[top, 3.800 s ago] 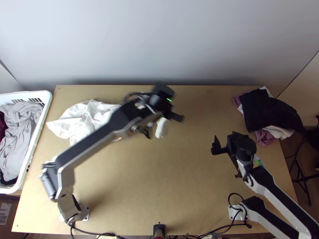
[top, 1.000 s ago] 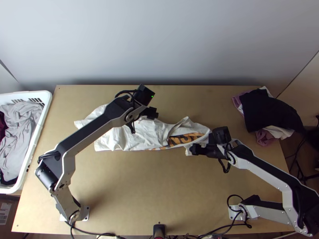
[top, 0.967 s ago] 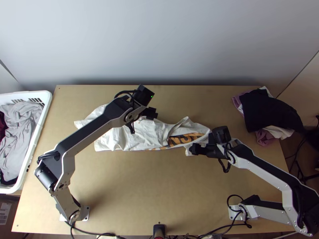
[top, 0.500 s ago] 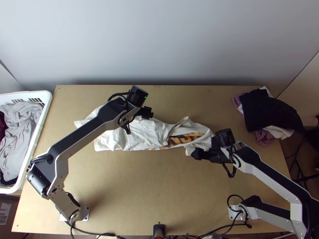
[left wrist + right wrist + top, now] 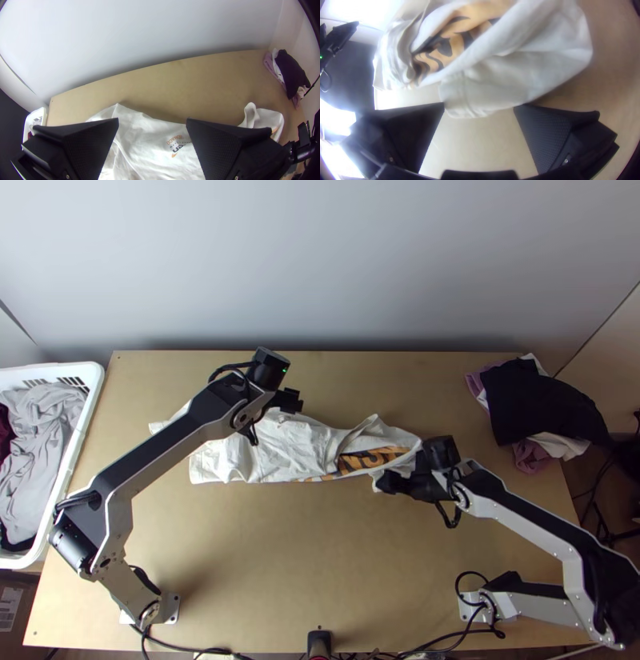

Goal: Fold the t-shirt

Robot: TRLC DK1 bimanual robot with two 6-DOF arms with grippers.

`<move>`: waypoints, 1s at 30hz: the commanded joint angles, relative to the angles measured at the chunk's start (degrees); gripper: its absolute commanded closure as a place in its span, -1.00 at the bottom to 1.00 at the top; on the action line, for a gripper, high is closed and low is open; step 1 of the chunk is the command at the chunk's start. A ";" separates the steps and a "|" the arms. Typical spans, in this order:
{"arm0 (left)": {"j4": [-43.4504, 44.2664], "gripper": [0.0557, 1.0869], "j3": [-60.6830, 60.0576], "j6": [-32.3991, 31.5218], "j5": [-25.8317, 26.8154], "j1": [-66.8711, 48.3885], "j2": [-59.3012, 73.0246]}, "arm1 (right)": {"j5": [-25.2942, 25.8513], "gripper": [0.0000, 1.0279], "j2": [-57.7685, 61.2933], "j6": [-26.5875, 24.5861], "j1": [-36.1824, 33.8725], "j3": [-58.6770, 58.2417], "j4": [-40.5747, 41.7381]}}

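- Top view looks from high, steeply down on light wooden table [image 5: 320, 564].
- Left wrist view, lower, faces pale smooth wall [image 5: 150, 33].
- Right wrist view is closest; all share white printed t-shirt [image 5: 520, 73].

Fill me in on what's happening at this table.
Two robot arms are at work on a white cotton-looking t-shirt with an orange-and-black print, which they are meant to fold. It lies rumpled and partly doubled over on the light wooden table, not yet neatly folded. The left gripper is over the shirt with its fingers open; the right gripper, also open, is at the shirt's other end, by a loose flap. Neither grips the fabric.
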 commanded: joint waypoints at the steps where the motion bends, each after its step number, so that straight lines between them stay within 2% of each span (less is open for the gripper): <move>1: 0.07 -0.91 -0.81 0.39 0.12 1.10 -0.42 | 0.34 -0.89 6.78 1.26 -0.73 4.27 2.76; 3: 0.86 -0.91 -1.43 0.48 0.12 1.28 -0.42 | 2.45 -0.63 6.87 1.34 -0.73 4.98 4.52; 4: 1.13 -0.91 -1.60 0.57 0.12 1.28 -0.33 | 3.50 -0.30 6.70 0.90 -0.56 5.50 4.87; 6: 1.22 -0.91 -1.60 0.57 0.12 1.28 -0.33 | 6.67 0.93 4.85 -0.50 -0.38 5.68 7.07; 10: 1.22 -0.91 -1.51 1.01 0.12 1.72 -0.77 | 6.93 0.95 -0.16 -5.51 -0.47 6.03 8.12; 13: 0.42 -0.91 -1.60 1.01 1.88 2.77 -1.65 | 6.84 0.95 -4.90 -6.57 -0.56 6.12 7.68; 16: 0.07 -0.91 -3.27 -0.13 4.25 3.74 -4.11 | 6.84 0.95 -8.86 -8.32 -0.73 7.79 4.43; 20: 0.07 -0.91 -6.44 -1.45 5.84 5.58 -7.37 | 6.84 0.95 -11.76 -10.96 -1.70 13.77 -4.27; 27: 0.16 -0.91 -14.35 -2.42 6.19 7.69 -14.31 | 6.93 0.95 -12.81 -12.63 -3.28 31.43 -13.76; 30: 0.07 -0.91 -17.95 -2.33 8.91 9.45 -17.82 | 6.84 0.95 -10.27 -12.72 -3.54 43.74 -18.42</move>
